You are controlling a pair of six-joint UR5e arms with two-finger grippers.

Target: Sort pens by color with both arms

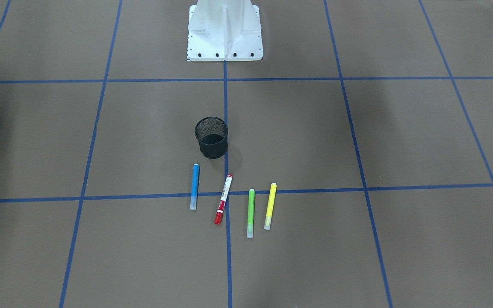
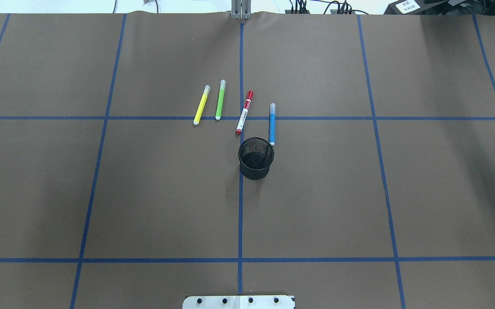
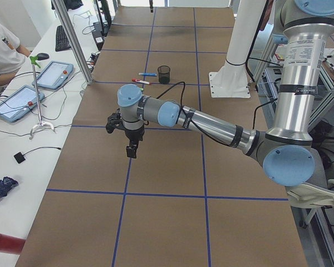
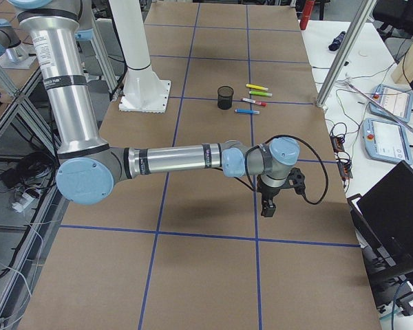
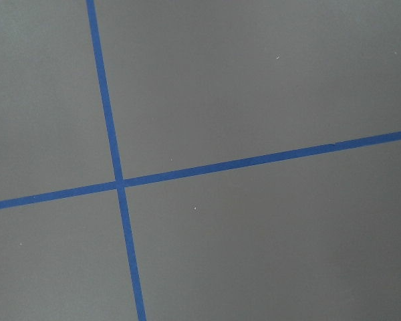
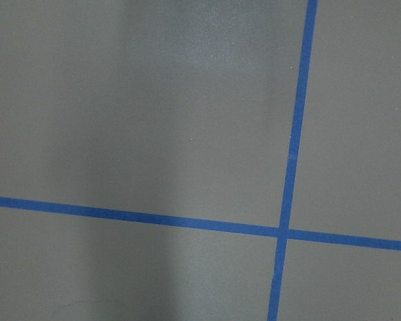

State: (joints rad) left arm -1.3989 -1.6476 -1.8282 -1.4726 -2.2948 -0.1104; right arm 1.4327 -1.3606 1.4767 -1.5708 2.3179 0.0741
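Across a matte brown paper table (image 2: 144, 193), ruled into big squares by glossy blue tape (image 2: 240, 214): four slim cylindrical pens in a loose row, all flat, none touching.

In the overhead view, from left to right:
- yellow pen (image 2: 201, 105) and bright green pen (image 2: 220, 100), side by side, nearly parallel, each with a pale far end
- white-barrelled pen (image 2: 244, 112) with red caps, slightly tilted, laid over the centre tape line
- blue pen (image 2: 272, 124), pale at the far end, near tip just beside the cup's rim

Just nearer the robot than the row: black mesh cup (image 2: 255, 159), round, upright, open-topped, fine see-through wire weave, standing on the centre line.

At the robot's edge of the table, a white base mount (image 1: 225, 34), flared, smooth, with a flat bolted foot plate.

Left arm (image 3: 211, 125): smooth grey metal tubes with rounded light-blue joint caps, stretched low over the table's left end, well apart from the pens. Left gripper (image 3: 132, 153): black, pointed down above bare paper. Wide open.

Right arm (image 4: 172, 159): same build, reaching out over the right end. Right gripper (image 4: 267, 210): black, aimed down at the paper. Impossible to tell how the jaws stand.

In both wrist views, only flat paper and crossing tape lines.
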